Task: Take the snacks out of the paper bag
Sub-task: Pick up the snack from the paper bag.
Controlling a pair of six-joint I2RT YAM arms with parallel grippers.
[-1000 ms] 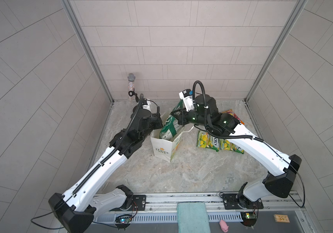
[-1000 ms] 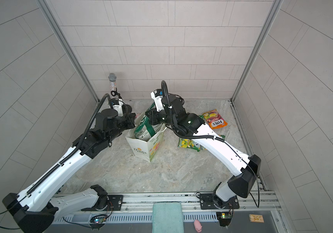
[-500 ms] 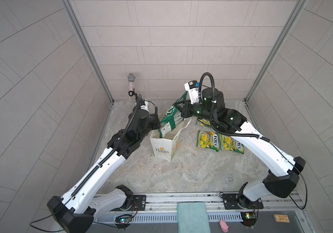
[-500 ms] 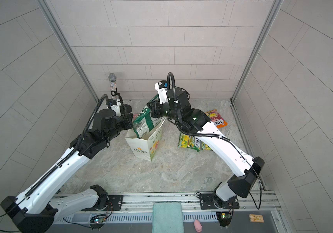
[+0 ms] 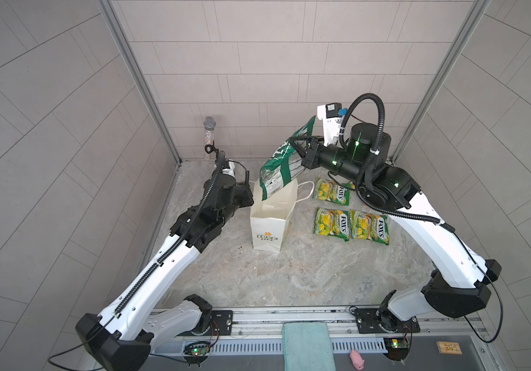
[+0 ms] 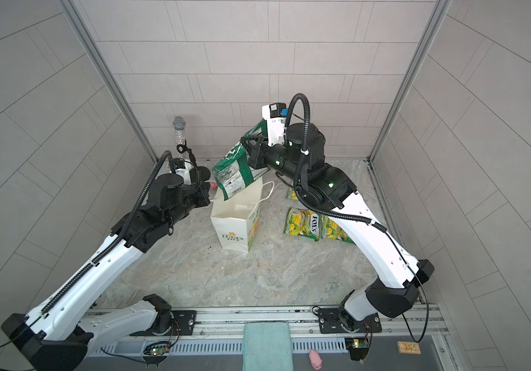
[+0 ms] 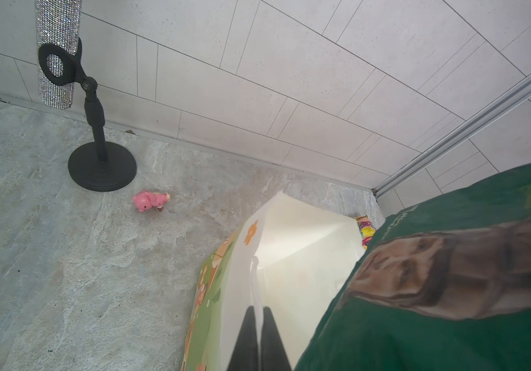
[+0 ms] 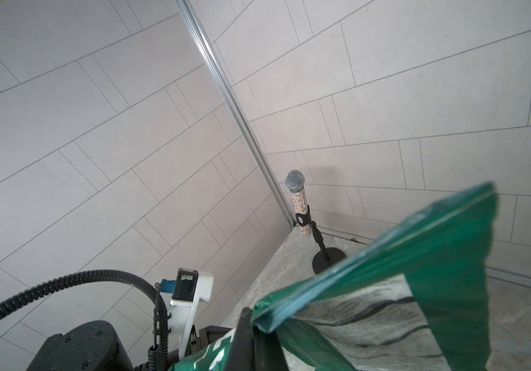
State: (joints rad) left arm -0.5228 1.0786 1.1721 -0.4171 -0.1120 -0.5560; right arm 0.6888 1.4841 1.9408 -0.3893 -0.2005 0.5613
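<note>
The white paper bag [image 5: 267, 225] [image 6: 235, 225] stands upright in both top views. My left gripper [image 7: 256, 310] [image 5: 250, 199] is shut on its rim [image 7: 290, 250]. The right gripper [image 8: 251, 313] [image 5: 299, 151] [image 6: 248, 151] is shut on the top edge of the dark green crisp bag [image 5: 280, 163] [image 6: 233, 172] [image 8: 418, 289] and holds it in the air, its lower end over the bag's mouth. Three yellow-green FOX'S packets [image 5: 331, 192] [image 5: 331, 223] [image 5: 368, 228] lie flat right of the bag. The bag's inside is partly in view.
A glittery microphone on a black stand [image 5: 209, 135] [image 7: 97, 128] stands in the back left corner. A pink pig toy [image 7: 150, 201] [image 6: 213, 185] lies behind the paper bag. A teal cloth [image 5: 307, 345] and another pink pig [image 5: 356, 359] sit at the front rail.
The right gripper has lifted the crisp bag up and back, out of the paper bag. The left gripper kept its hold on the rim and the paper bag now stands straighter.
</note>
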